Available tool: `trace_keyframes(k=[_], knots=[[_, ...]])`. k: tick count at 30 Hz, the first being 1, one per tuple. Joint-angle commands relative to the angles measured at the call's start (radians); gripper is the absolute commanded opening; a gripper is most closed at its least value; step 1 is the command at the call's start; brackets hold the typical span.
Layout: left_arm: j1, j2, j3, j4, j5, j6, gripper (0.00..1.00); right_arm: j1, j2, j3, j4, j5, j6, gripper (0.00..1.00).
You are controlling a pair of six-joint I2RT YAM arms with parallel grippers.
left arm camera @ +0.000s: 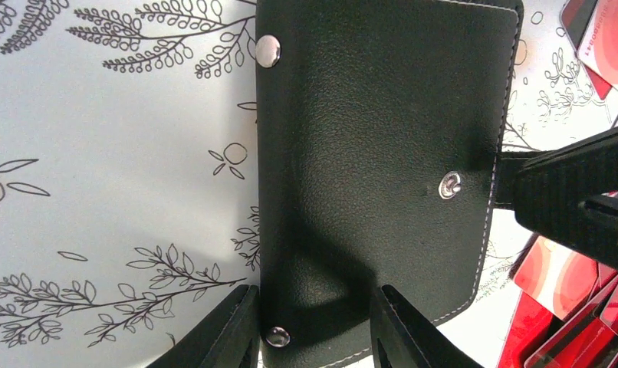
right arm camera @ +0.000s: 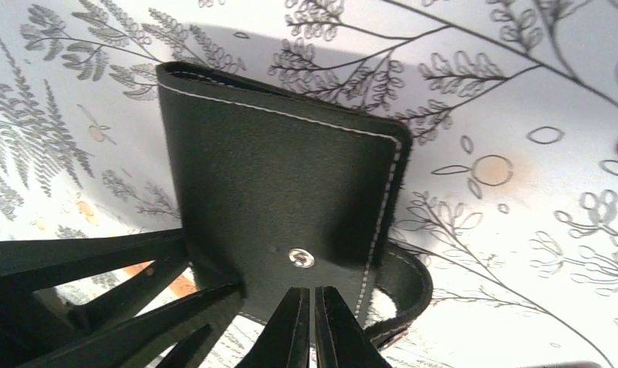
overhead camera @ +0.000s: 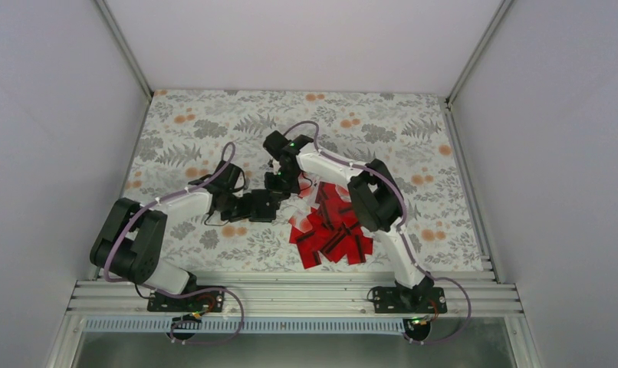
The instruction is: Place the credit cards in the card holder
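We see a pale cloth [overhead camera: 214,123] printed with grey fern leaves [overhead camera: 254,124] and small orange flowers [overhead camera: 185,119], spread flat. White walls [overhead camera: 306,38] rise behind the cloth and on both sides of it, and slanting metal posts [overhead camera: 122,42] stand at its far corners. Along the cloth's near edge runs a ribbed aluminium rail [overhead camera: 290,295]. Below that lies what may be a grey metal tray [overhead camera: 306,349], though only a strip of it shows.
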State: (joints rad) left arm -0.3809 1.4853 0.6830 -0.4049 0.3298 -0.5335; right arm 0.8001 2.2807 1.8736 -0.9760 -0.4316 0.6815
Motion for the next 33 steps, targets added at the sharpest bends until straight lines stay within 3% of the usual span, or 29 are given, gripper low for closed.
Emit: trace_keyframes(k=[1,13,18,25,33], knots=[[-0.005,0.021,0.013,-0.011,-0.022,0.008,0.37,0.005,-0.066,-0.024,-0.040,0.080,-0.024,0.04],[-0.060,0.019,0.139,-0.146,-0.154,0.046,0.39,-0.013,-0.099,-0.152,0.042,0.053,-0.034,0.04],[-0.148,0.008,0.224,-0.221,-0.277,0.064,0.46,-0.039,-0.107,-0.222,0.098,0.029,-0.044,0.04],[-0.255,0.018,0.251,-0.204,-0.359,0.090,0.53,-0.075,-0.144,-0.345,0.199,-0.066,-0.065,0.04],[-0.381,0.050,0.246,-0.131,-0.435,0.092,0.70,-0.113,-0.152,-0.453,0.335,-0.253,-0.120,0.04]])
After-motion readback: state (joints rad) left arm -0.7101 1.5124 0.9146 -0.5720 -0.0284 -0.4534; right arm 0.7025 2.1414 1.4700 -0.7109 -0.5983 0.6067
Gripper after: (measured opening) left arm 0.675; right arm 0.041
